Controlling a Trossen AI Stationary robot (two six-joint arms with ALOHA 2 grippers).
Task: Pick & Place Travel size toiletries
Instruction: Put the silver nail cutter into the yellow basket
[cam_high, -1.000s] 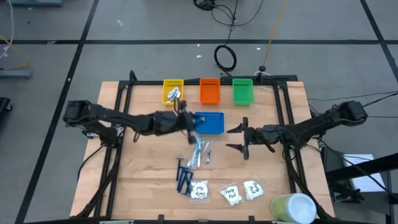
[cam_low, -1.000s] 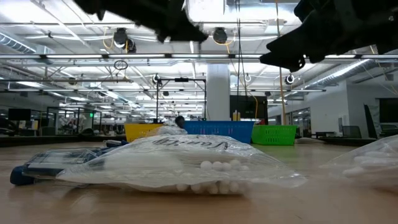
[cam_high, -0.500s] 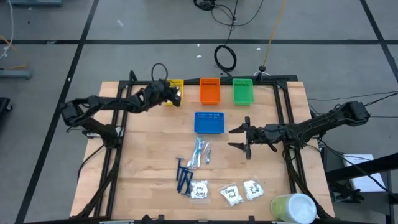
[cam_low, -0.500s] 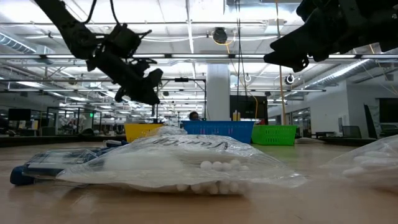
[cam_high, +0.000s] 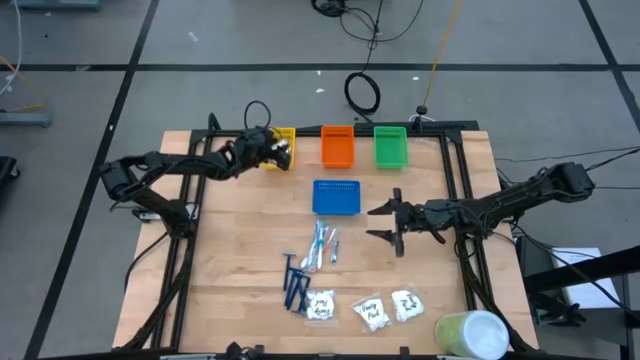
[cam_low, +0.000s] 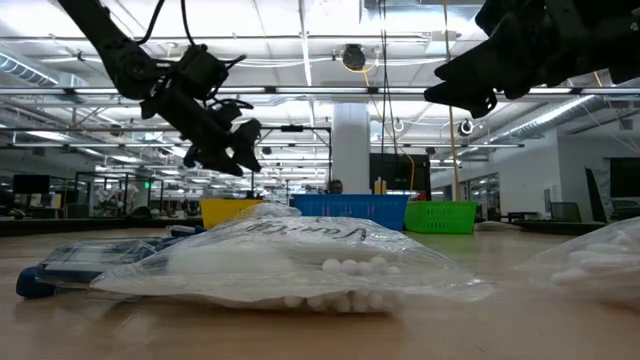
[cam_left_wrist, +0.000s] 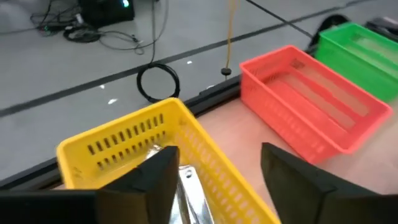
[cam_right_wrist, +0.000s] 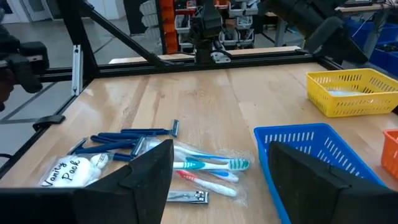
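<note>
High view showed the blue tray between both arms. The left end effector (cam_high: 283, 152), fingers apart and holding nothing, hung over the yellow tray (cam_high: 282, 134), silvery packets (cam_left_wrist: 186, 186) lying inside. The right end effector (cam_high: 383, 223), also apart, waited beside the toothbrushes (cam_high: 320, 245); razors (cam_high: 295, 285) and sachets (cam_high: 370, 310) lay nearer the front edge.

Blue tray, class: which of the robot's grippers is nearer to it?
Right. The right gripper hovers just beside the blue tray; the left gripper is farther off, over the yellow tray.
</note>
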